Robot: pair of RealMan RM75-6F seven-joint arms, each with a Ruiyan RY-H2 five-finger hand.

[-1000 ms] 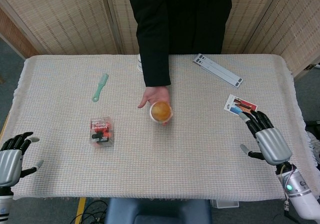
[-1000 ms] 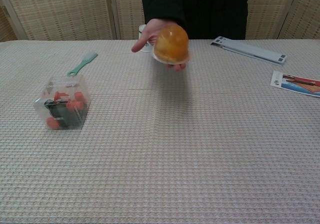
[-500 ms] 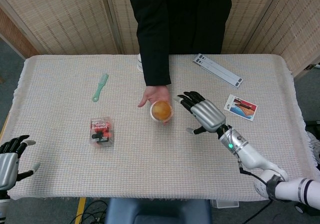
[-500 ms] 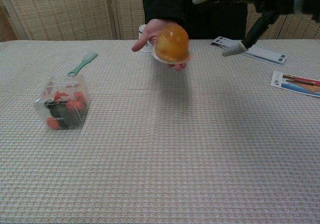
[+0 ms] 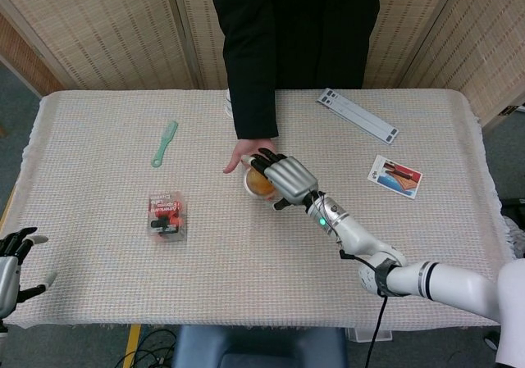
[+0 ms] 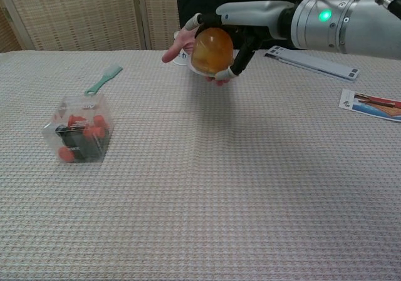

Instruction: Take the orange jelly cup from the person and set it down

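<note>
The orange jelly cup point(image 5: 257, 185) point(image 6: 210, 49) rests in the person's hand point(image 5: 241, 156) point(image 6: 178, 43), held above the middle of the table. My right hand point(image 5: 287, 178) point(image 6: 241, 24) has reached it from the right. Its fingers arch over the top of the cup and the thumb sits at the cup's lower right rim. The person's palm still supports the cup from below, and I cannot tell whether my fingers press on it. My left hand point(image 5: 12, 261) hangs off the near left corner of the table with its fingers apart, holding nothing.
A clear box of red items point(image 5: 166, 217) point(image 6: 78, 131) stands left of centre. A green brush point(image 5: 164, 143) point(image 6: 103, 79) lies further back. A grey-white strip point(image 5: 358, 115) point(image 6: 311, 62) and a printed card point(image 5: 394, 175) point(image 6: 369, 103) lie on the right.
My right hand has swung in from the right and now wraps over the jelly cup. The left hand has slid a little further down and out of view.
</note>
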